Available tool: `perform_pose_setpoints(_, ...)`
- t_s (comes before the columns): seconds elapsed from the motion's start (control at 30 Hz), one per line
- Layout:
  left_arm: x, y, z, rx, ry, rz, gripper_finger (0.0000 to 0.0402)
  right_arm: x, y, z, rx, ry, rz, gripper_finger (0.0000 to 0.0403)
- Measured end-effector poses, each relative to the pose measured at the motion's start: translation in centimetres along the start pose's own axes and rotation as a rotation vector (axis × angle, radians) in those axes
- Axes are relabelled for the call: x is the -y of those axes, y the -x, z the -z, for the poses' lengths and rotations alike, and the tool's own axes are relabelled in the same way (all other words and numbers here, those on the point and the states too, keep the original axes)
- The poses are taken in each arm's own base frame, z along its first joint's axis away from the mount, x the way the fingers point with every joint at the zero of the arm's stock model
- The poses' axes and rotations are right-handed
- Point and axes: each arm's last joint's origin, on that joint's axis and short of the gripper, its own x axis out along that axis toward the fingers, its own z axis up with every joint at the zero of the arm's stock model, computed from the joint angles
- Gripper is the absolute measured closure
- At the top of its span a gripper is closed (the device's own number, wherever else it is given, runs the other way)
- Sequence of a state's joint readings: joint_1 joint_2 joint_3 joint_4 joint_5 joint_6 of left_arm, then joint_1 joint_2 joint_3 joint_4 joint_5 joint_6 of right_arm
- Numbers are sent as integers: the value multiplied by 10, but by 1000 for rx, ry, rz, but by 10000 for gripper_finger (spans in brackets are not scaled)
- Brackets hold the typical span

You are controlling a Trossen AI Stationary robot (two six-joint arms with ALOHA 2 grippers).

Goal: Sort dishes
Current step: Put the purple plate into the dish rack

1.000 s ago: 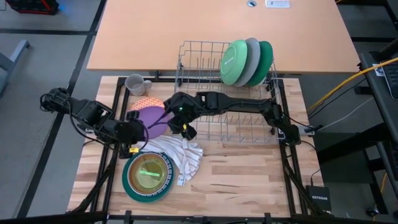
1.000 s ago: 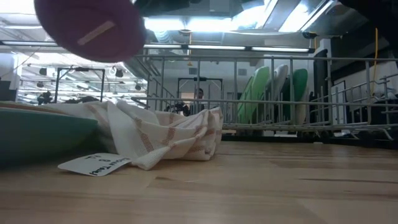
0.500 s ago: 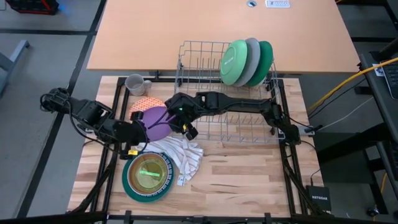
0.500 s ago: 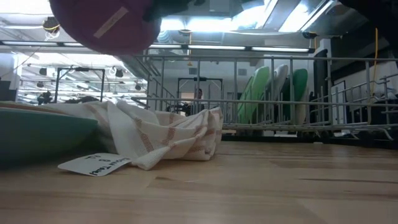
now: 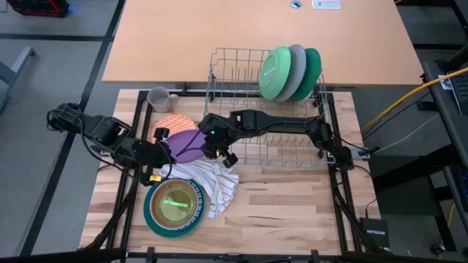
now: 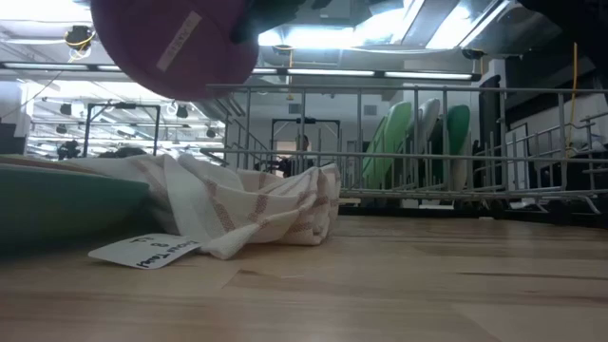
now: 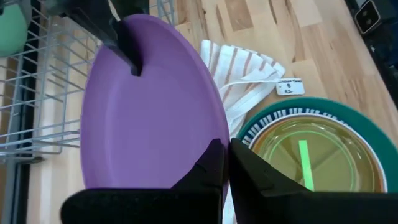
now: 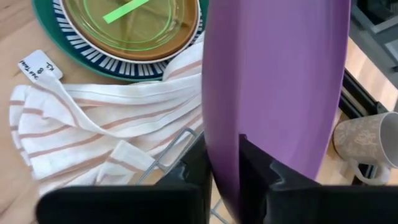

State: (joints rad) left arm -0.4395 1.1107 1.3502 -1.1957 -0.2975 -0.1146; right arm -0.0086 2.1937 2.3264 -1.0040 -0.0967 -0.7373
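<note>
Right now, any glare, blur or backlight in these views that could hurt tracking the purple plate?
Low view: bright ceiling lights sit behind the purple plate, so it reads dark and backlit, cropped at the frame's top. Left wrist view: the near fingers look soft. Right wrist view: plate fills much of the frame's right half, evenly lit. High view: even light, no glare on the wire rack.

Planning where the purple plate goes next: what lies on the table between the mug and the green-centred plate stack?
In the high view, between the mug and the plate stack lie an orange patterned plate and the held purple plate.

Three racked plates [image 5: 290, 71], one mug [image 5: 159, 98]
</note>
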Motion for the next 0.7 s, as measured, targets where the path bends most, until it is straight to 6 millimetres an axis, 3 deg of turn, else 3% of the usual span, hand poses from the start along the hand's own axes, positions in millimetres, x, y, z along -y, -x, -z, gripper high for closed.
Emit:
perform_pose_setpoints(0.3,0,-1,-2,11,88,0,385,-3,0,-1,5,-23,-28,344)
perform_pose_setpoints(0.57,-4,-1,-2,42,248,-128,309,-7,0,-7,6,5,-9,378)
perform_pose_setpoints(0.7,-7,0,-2,24,171,-151,275,-10,2,-8,-50,17,39,378)
